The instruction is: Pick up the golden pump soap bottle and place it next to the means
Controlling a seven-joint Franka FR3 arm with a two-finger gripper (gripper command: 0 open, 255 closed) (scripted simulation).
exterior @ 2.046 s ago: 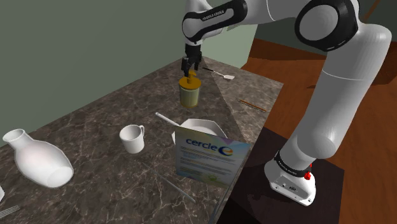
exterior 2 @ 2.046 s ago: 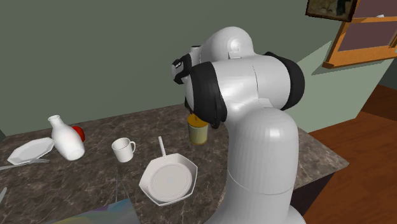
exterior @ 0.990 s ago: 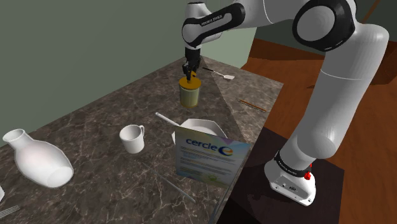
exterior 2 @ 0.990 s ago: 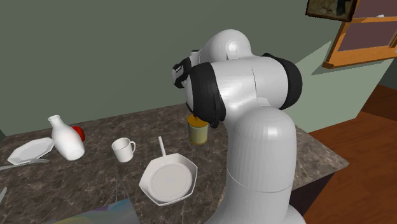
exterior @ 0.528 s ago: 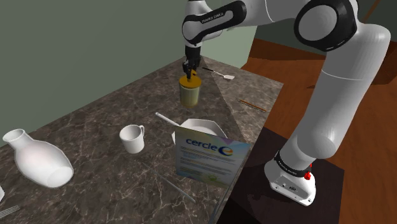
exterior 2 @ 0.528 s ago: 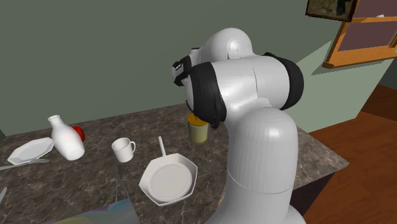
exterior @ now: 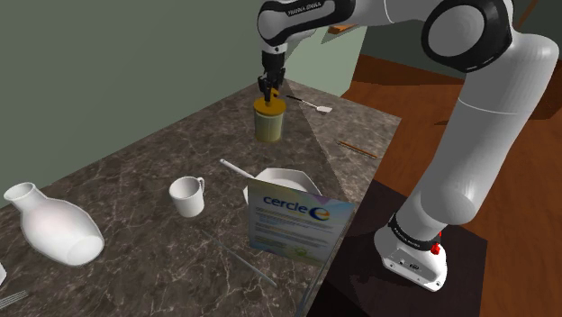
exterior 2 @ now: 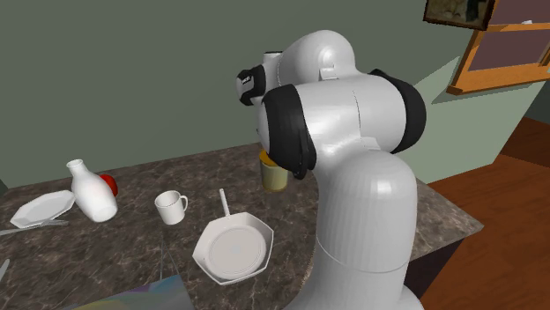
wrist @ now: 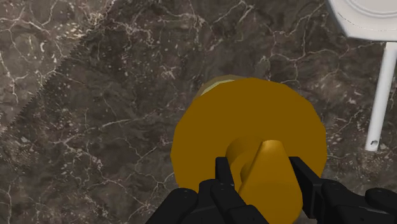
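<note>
Dark veined stone countertop [exterior: 135,180] carried the clutter. The white Franka arm with dark joints [exterior: 486,117] reached over it to the far end, beyond the white octagonal long-handled pan [exterior 2: 236,249], presumably because the target stood there. The golden, squat cylindrical pump soap bottle [exterior: 269,124] was upright directly under the all-black two-finger gripper [wrist: 261,170]; whether its base was clear of the stone could not be judged. Jaws were clamped on the narrow pump head, judged the only part slim enough to fit between them, the body being far wider.
</note>
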